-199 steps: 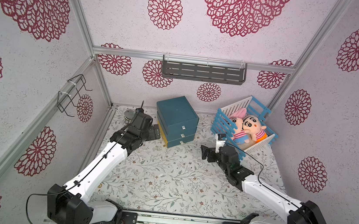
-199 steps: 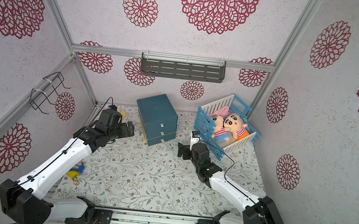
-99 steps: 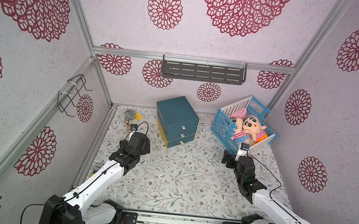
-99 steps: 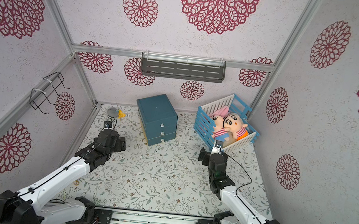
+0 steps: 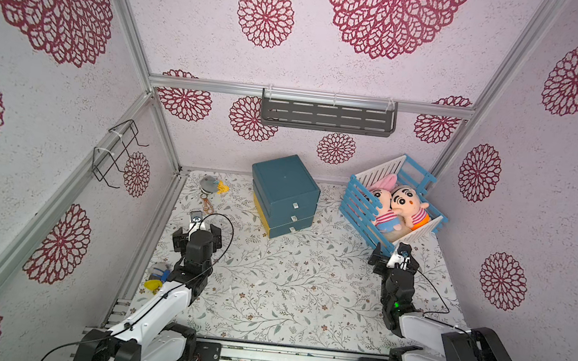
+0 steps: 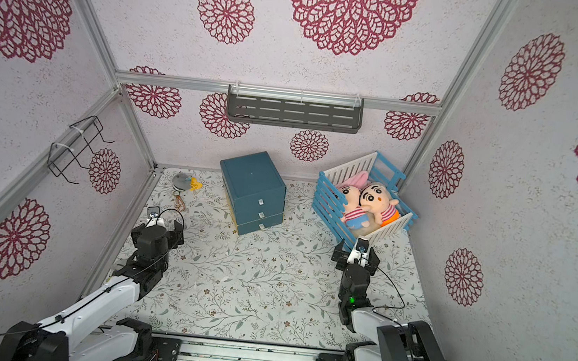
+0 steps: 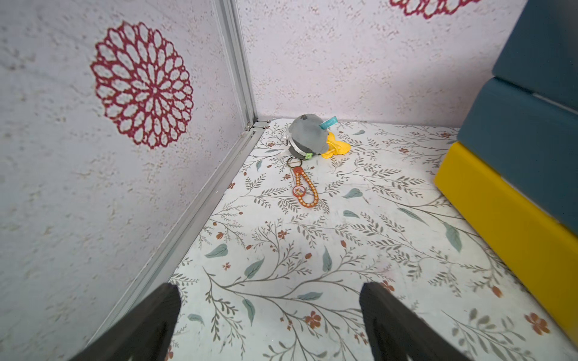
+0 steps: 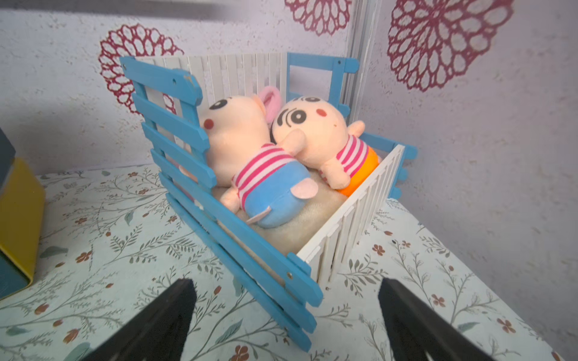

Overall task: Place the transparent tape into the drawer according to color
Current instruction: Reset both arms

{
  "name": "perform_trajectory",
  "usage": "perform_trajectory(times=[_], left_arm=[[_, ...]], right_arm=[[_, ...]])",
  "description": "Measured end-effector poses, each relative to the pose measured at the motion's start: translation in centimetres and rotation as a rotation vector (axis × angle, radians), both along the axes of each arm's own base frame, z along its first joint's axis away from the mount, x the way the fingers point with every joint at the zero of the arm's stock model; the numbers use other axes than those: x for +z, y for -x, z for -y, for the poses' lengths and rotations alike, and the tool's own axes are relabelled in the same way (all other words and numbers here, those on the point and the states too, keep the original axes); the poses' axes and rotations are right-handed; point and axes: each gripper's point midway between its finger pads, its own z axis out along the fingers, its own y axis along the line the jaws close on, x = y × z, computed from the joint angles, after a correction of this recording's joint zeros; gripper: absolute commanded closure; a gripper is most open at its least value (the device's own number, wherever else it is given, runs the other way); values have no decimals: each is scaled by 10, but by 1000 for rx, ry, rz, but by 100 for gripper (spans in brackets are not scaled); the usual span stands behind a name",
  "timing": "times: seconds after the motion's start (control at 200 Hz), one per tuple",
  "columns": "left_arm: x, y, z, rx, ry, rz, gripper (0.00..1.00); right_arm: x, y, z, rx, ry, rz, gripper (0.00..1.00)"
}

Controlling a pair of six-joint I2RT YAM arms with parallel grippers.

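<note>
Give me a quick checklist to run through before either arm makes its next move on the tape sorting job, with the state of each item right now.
1. The left gripper is open and empty: ok.
2. The right gripper is open and empty: ok.
3. One drawer of the drawer cabinet is open to take tape: not ok, all three are shut.
4. The tape rolls are located: cannot tell, none shows in any view.
5. The right gripper is apart from the blue crib: ok, but the crib's corner lies close ahead of it.
</note>
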Motion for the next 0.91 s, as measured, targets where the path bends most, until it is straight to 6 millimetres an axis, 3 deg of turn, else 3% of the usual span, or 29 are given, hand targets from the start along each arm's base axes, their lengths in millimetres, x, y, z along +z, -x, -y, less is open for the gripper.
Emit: perform_trajectory(times=[0.15, 0.375, 0.581, 0.906], left_arm=[[-21, -20, -15, -3, 3, 5, 3], [-48, -44, -19, -48, 17, -7, 3], [-47, -56, -36, -38, 65, 45, 3], [-46, -59, -33, -63, 88, 67, 3]], right_arm=[[5, -6, 6, -6, -6, 61, 1], [-9, -11, -2, 49, 1, 67, 1], [-6, -13, -6, 70, 3, 89, 1], [5, -12, -6, 76, 2, 136, 1]])
